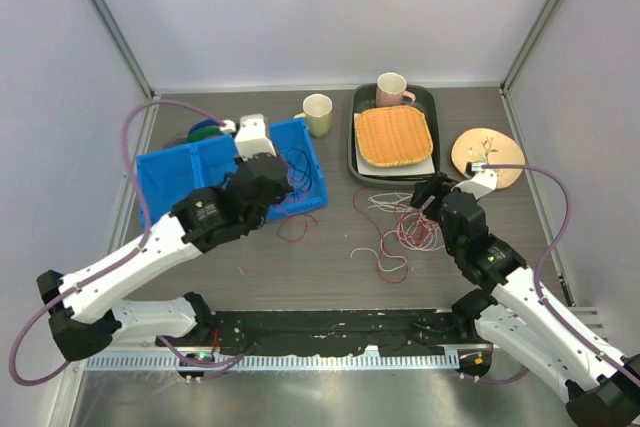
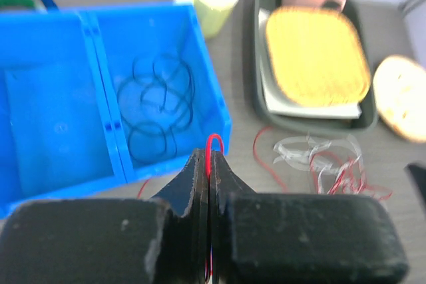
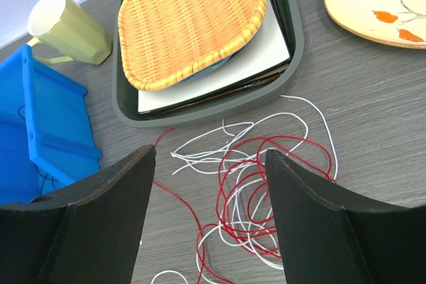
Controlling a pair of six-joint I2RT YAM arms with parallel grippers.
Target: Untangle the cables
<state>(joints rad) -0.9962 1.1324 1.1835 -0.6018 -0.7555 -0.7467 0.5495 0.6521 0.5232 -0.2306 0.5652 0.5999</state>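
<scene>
Tray and blue bin beside cables; left gripper tight on red cable, right gripper wide.

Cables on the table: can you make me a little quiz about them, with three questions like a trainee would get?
1. True or false: the left gripper is shut on a red cable.
2. Pick one: where do the dark cables lie? A: on the round plate. B: in the right compartment of the blue bin. C: inside the green mug.
3. Fill the gap: the right gripper hangs open above the tangle, made of red and ____ cables.

Key: 1 true; 2 B; 3 white.
</scene>
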